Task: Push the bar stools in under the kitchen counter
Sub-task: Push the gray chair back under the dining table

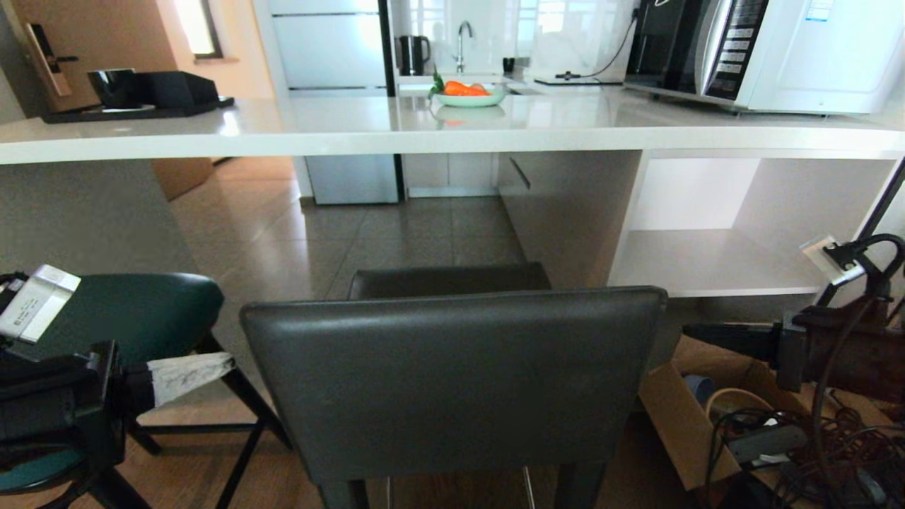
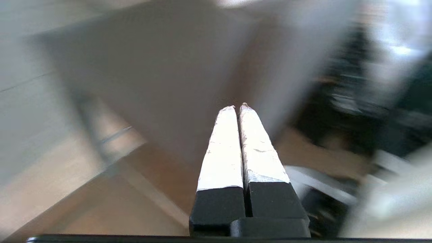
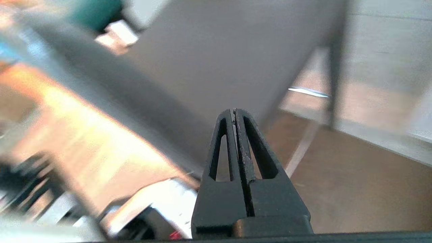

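Stools are your job here, and the dark grey leather stool with the flat rectangular back (image 1: 452,382) stands right between your two grippers, just short of the long glossy white stone tabletop (image 1: 318,131). The teal padded stool on thin black legs (image 1: 141,311) sits behind your left gripper (image 1: 226,364), a little back from the slab too.

Your left gripper, with white taped tips, has its jaws pressed together and holds nothing. It sits just beside the grey back's left edge. Your right gripper (image 1: 689,332) has its jaws together too, empty, near the back's right edge.

I think the grey stool is heavy and stiff. Its leather looks smooth, so tips may slip. Push flat and low on the back, one gripper near each side, so it does not tip or turn.

The floor is brown wood by you and shiny tile under the tabletop. A cardboard box (image 1: 679,417) and tangled black cables (image 1: 799,452) lie under your right gripper, so keep clear.
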Robot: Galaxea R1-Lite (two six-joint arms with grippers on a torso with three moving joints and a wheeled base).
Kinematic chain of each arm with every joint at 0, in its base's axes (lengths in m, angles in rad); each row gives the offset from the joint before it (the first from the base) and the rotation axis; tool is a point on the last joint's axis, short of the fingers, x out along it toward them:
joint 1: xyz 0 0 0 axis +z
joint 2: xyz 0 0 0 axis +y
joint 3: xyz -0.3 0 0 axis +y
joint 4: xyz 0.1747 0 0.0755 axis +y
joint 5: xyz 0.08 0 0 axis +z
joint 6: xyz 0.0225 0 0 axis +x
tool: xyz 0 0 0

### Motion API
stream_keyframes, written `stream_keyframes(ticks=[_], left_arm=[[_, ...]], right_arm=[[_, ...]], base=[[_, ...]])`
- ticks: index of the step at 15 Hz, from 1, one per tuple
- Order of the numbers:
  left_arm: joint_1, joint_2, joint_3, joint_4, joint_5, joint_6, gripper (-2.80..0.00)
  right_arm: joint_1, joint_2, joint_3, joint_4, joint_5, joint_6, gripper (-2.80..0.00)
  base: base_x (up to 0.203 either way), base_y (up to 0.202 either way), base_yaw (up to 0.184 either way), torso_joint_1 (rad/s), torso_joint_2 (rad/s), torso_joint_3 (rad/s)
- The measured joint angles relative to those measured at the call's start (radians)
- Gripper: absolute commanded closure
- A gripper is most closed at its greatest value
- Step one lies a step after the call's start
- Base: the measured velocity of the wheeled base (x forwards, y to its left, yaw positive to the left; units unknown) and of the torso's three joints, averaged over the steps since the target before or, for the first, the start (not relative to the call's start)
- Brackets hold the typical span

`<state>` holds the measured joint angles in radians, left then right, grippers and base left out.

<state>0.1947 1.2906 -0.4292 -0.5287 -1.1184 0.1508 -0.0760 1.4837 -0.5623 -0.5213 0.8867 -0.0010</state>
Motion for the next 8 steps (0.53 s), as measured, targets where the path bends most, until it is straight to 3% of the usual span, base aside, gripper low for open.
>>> stream_keyframes(ticks=[2, 5, 8], left_arm=[[-0.028, 0.025, 0.009, -0.008, -0.099, 0.011, 0.0], [-0.044, 0.089, 0.037, -0.039, -0.166, 0.081, 0.0], [-0.029, 0.152, 0.1, -0.19, -0.187, 0.106, 0.0]], right_arm=[[-0.009, 0.022, -0.003, -0.003, 0.096, -0.029, 0.0], [-0.098, 0.042, 0.021, -0.005, 0.243, -0.05, 0.0], [-0.165, 0.112, 0.045, -0.062, 0.378, -0.092, 0.0]], base=[[0.0, 0.0, 0.0, 0.0, 0.0, 0.0], [0.0, 0.0, 0.0, 0.0, 0.0, 0.0], [0.0, 0.0, 0.0, 0.0, 0.0, 0.0]])
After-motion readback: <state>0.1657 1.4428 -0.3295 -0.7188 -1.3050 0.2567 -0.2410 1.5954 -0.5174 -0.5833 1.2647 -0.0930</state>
